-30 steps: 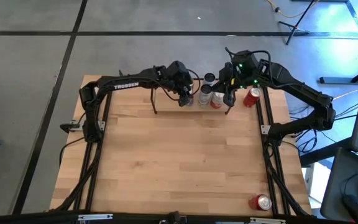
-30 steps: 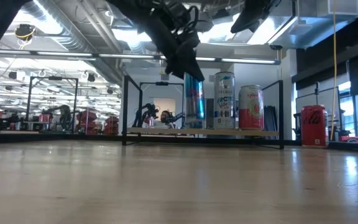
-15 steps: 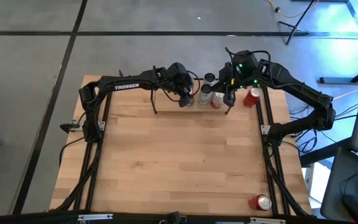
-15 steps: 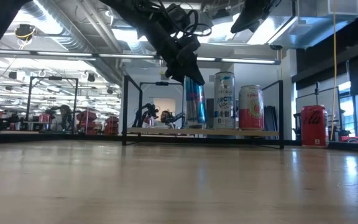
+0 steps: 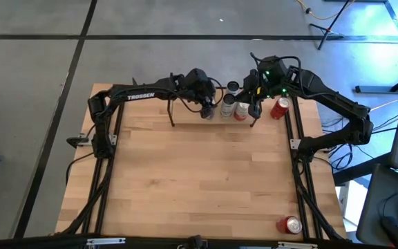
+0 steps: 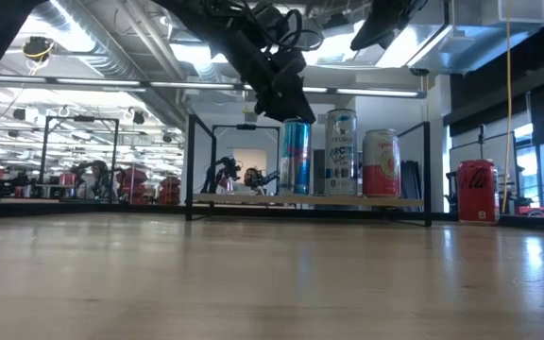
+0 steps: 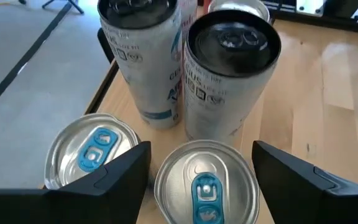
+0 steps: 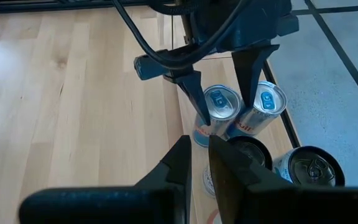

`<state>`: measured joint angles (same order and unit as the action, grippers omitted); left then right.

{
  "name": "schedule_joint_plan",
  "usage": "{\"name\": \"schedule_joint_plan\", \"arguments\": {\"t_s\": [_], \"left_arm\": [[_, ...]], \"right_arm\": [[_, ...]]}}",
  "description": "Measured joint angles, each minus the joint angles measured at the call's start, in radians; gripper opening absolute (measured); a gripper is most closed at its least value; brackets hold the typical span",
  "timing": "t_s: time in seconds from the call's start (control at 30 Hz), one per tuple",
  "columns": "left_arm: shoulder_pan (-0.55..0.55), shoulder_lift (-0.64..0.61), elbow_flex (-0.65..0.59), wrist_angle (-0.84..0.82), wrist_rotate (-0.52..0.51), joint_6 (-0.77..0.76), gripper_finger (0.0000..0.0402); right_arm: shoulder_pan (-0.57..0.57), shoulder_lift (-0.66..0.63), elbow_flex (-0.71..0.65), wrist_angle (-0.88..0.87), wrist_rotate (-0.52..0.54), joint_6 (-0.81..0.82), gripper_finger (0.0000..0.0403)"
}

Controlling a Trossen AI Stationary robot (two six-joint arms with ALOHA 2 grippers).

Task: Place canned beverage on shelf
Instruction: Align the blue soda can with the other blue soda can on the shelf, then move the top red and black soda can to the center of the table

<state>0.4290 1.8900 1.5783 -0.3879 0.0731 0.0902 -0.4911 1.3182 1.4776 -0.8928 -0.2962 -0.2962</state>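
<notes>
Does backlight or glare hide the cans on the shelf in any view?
Low view: ceiling lights behind turn the left tool into a silhouette, but the blue can under it on the shelf reads fine. Left wrist view: silver lids shine without washing out. High view: even light; the right tool waits at the shelf's right end.

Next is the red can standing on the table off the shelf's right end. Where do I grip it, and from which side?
Probably grip the red can on its upper side wall, bringing the right gripper down from above with one finger in front and one behind. The can is upright with its top free, and the shelf has its wire end frame on the can's left.
</notes>
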Motion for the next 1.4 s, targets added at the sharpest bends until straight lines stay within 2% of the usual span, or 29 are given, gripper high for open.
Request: {"name": "schedule_joint_plan", "arguments": {"t_s": [0.27,0.4,0.47,0.57,0.63,0.73,0.87,1.07,1.17,1.27,1.4], "left_arm": [[-0.007,-0.006,0.154,-0.074,-0.013,0.001,0.0267],[-0.010,-0.015,0.275,-0.197,-0.024,0.001,0.0267],[-0.012,-0.030,0.318,-0.289,-0.039,0.000,0.0267],[-0.017,-0.064,0.333,-0.402,-0.074,-0.011,0.0267],[-0.022,-0.101,0.314,-0.443,-0.097,-0.037,0.0267],[-0.033,-0.173,0.249,-0.473,-0.112,-0.069,0.0267],[-0.044,-0.279,0.116,-0.448,-0.116,-0.078,0.0267],[-0.019,-0.433,-0.070,-0.408,-0.115,-0.077,0.0267],[-0.003,-0.496,-0.135,-0.405,-0.108,-0.075,0.0267],[0.009,-0.548,-0.173,-0.404,-0.103,-0.040,0.0267],[0.030,-0.593,-0.197,-0.405,-0.104,0.012,0.0267]], "right_arm": [[0.000,0.000,0.000,0.013,-0.001,0.050,0.0046],[0.000,0.000,0.000,0.051,-0.005,0.062,0.0046],[0.000,-0.005,0.000,0.046,0.047,0.083,0.0046],[-0.001,-0.026,0.000,0.010,0.196,0.109,0.0046],[-0.013,-0.042,0.000,-0.034,0.263,0.117,0.0046],[-0.050,-0.055,0.000,-0.140,0.310,0.143,0.0054],[-0.111,-0.053,0.000,-0.276,0.403,0.212,0.0103],[-0.222,-0.053,0.000,-0.424,0.583,0.341,0.0228],[-0.286,-0.047,0.000,-0.457,0.591,0.416,0.0288],[-0.335,-0.027,0.000,-0.471,0.544,0.446,0.0338],[-0.375,0.004,0.000,-0.504,0.515,0.505,0.0381]]}}
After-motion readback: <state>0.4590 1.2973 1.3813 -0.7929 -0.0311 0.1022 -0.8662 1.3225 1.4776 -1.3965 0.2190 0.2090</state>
